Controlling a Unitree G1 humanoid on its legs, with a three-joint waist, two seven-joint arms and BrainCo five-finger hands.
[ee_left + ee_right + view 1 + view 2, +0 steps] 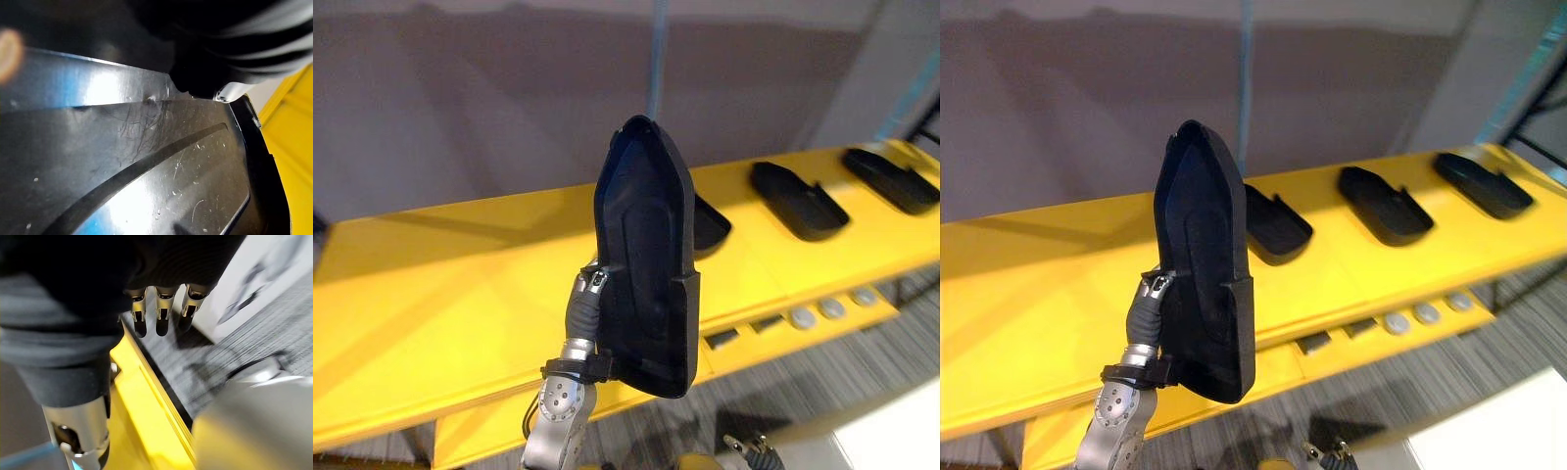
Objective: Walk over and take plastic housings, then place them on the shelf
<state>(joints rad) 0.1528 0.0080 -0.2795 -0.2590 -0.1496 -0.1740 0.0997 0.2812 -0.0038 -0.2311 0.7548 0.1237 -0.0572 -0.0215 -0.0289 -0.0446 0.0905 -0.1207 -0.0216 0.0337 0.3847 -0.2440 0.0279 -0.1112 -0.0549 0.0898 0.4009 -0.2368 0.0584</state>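
A grey wall (460,98) stands behind a long yellow shelf (460,284) that runs across the head views, rising toward the robot's right. Grey carpeted floor (822,382) shows below its front edge.

The raised housing (646,255), a black plastic shell with a pointed top and a squared lower end, stands upright in the air in front of the shelf, hollow side toward the camera. It is carried by the left hand (594,284), which comes up from below. One silver digit is clamped against the shell's left edge, and the left wrist view shows a dark tip pressed on its glossy, scratched inner face. The other fingers are hidden behind the shell.

Three more black housings lie on the shelf top, hollow side up and well apart from one another. The nearest housing (1275,227) is partly covered by the raised one, the middle housing (1383,208) lies to its right, and the far housing (1484,184) is near the shelf's right end.

The right hand (157,308) hangs empty with its fingers straight and relaxed, above the shelf's yellow edge and the carpet.

A row of small silver discs (832,309) sits on the lower yellow ledge under the shelf top.
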